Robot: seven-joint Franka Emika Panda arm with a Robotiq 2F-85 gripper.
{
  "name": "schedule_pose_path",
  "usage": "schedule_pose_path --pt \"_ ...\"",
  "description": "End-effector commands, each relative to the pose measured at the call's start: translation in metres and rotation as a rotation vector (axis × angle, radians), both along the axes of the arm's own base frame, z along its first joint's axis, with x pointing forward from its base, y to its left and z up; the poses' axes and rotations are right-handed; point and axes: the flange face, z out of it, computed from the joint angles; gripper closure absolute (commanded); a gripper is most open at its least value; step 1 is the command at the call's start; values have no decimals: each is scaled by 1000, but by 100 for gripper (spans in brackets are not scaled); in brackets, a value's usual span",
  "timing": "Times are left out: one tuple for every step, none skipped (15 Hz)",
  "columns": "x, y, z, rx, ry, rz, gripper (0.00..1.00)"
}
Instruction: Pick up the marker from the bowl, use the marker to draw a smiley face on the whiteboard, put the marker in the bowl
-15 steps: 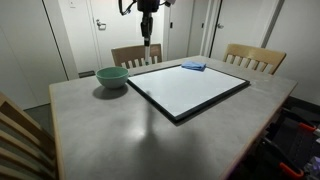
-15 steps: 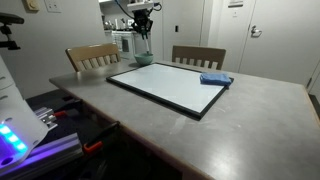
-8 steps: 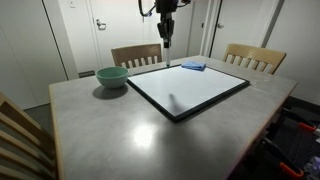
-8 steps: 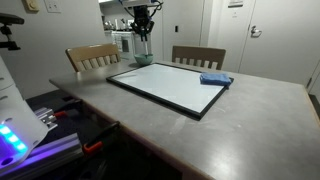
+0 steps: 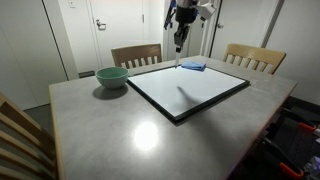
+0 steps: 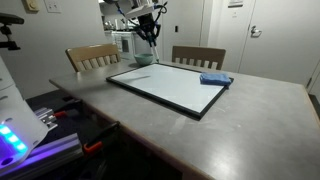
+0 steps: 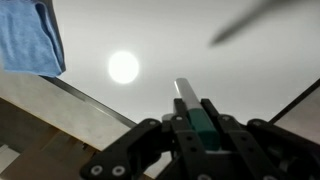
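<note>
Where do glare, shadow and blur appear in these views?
Wrist view: a round bright spot glares on the whiteboard, a blurred dark streak crosses top right, and the marker in the gripper looks soft. In an exterior view: a bright patch shines on the table, and a faint shadow lies on the whiteboard.

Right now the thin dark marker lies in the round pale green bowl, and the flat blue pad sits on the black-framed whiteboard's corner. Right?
No. The marker is clamped in the gripper above the whiteboard, not in the bowl, as the wrist view shows. The blue pad is on the whiteboard's corner.
</note>
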Motion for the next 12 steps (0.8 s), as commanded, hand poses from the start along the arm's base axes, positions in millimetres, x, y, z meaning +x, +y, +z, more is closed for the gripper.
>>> schedule_pose_path --pt "-26 -16 -6 52 -139 37 95" --pt "-26 -17 -10 84 -186 53 95" --pt "-26 -18 -14 114 -229 67 95" --pt "-27 -18 -18 138 -261 74 95" --pt "-28 -16 -23 165 -293 81 95" --pt "-30 -15 -26 188 -316 88 95" --pt "-31 -10 -29 215 -330 92 95" --pt "-30 -5 -31 241 -334 92 95" --pt "-28 1 -33 270 -326 91 95" --pt "-25 6 -35 297 -314 85 95" --pt "-22 9 -37 324 -290 80 95" --pt "-18 7 -36 345 -275 69 95"
